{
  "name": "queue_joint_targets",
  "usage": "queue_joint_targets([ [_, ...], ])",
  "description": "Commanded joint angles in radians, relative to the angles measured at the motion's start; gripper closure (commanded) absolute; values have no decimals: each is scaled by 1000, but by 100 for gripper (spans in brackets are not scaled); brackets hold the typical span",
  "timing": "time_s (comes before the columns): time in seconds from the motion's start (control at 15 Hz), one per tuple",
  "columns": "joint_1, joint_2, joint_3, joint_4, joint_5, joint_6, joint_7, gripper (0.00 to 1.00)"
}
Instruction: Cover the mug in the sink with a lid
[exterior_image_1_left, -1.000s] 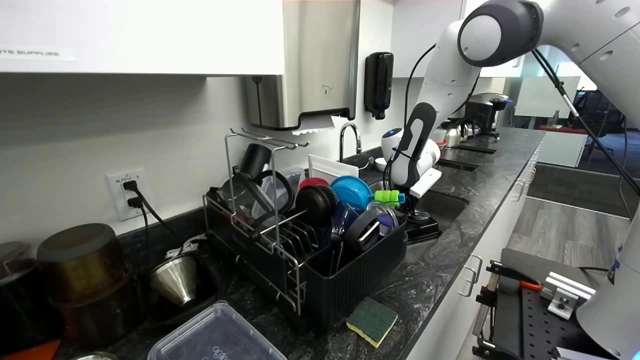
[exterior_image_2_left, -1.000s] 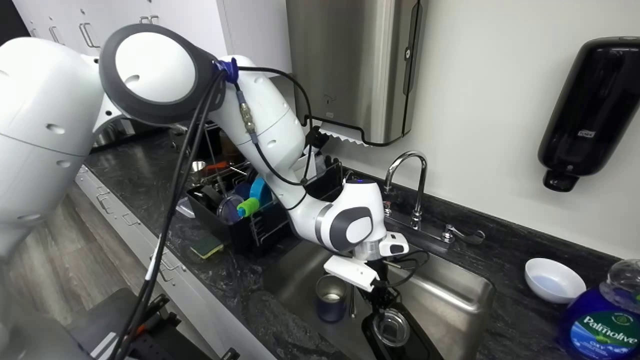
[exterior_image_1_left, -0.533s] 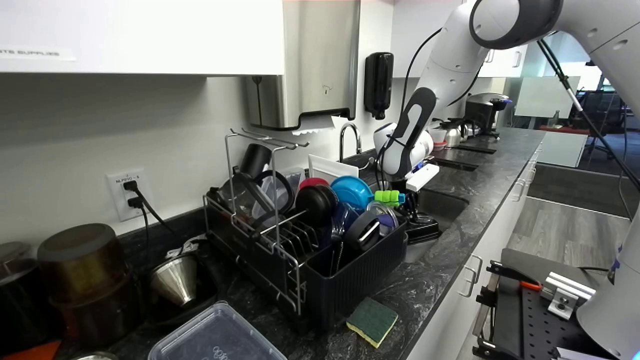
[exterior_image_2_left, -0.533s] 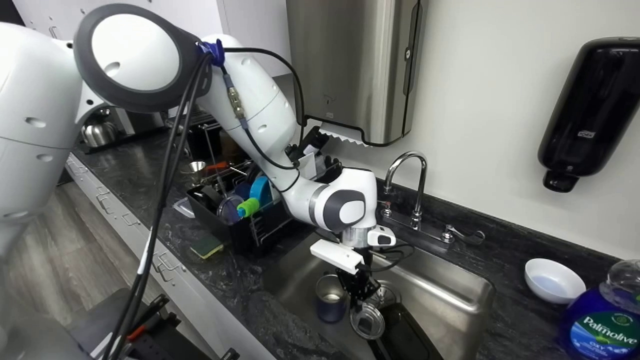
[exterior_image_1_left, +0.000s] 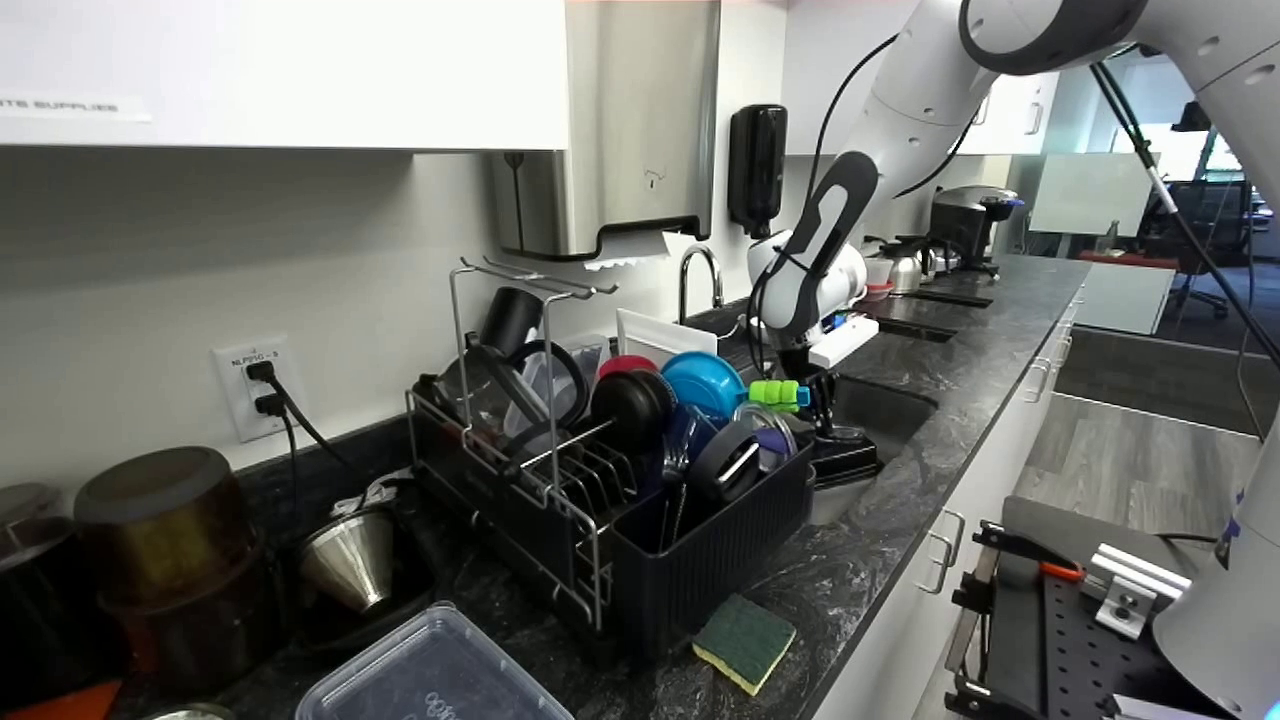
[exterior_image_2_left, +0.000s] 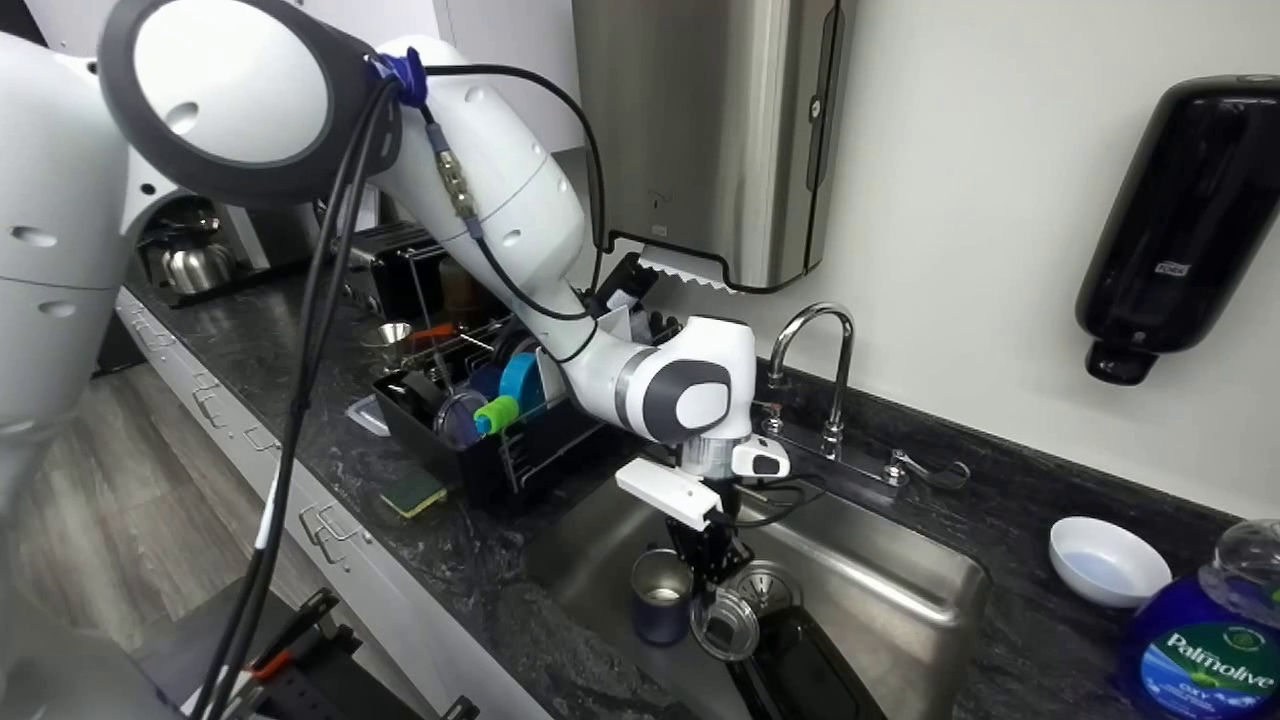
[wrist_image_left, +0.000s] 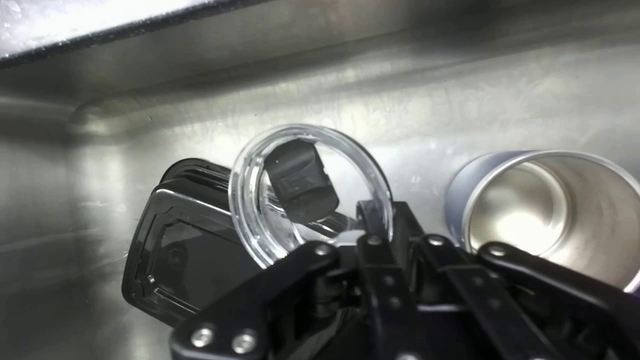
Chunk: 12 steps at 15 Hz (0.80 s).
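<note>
While the mug (wrist_image_left: 545, 220) stands uncovered, the hand (wrist_image_left: 384, 220) grips the lid (wrist_image_left: 305, 185)

As the wrist view shows, the clear lid is pinched by its rim between 3 and 4 o'clock, so getting hold of it looks done. The blue mug stands in the sink (wrist_image_left: 425, 90), mouth up and bare, at about 3 o'clock from the lid in that view, near but apart. A black container (wrist_image_left: 200, 245) lies at 8 o'clock; whether the lid touches it cannot be told. Judging roughly, half the task remains: bringing the lid over the mug, levelling it, seating it on the mouth and letting go.
</note>
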Motion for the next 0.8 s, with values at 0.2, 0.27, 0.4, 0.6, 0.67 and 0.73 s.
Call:
queue_joint_targets([
  [0.2, -19, -133, 53, -87, 43, -15, 5, 97],
  [0.27, -16, -148, 60, -103, 52, -5, 9, 97],
  [0.4, -15, -179, 79, -134, 77, 6, 11, 97],
  [0.6, -22, -209, 115, -166, 141, 23, -2, 97],
  [0.67, -24, -217, 123, -175, 163, 30, -5, 97],
  [0.73, -22, -223, 128, -182, 179, 34, -6, 97],
])
